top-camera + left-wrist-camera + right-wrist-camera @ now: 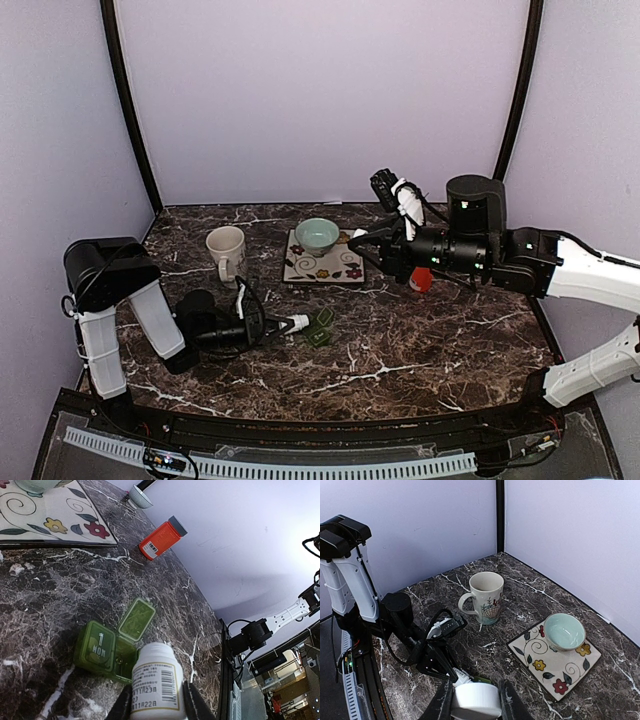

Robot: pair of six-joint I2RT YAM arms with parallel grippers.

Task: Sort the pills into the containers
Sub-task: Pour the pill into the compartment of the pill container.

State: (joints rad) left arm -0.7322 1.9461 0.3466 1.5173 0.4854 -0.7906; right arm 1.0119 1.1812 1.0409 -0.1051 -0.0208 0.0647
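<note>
Left wrist, pill box [102, 649] beyond claw [158, 705] (lid up)

walls: plain pale lilac panels [320, 90] | corners: black curved posts [128, 110] | surface: dark brown marble-patterned desk [420, 350], white veins | light: even, soft

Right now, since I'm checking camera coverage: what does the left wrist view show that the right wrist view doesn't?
Left wrist only: the orange bottle, the MON lid of the green pill box, and the label of the white pill bottle in the left claw. Right wrist only: the mug. Both: the flowered tile, and the white cap in the right claw.
</note>
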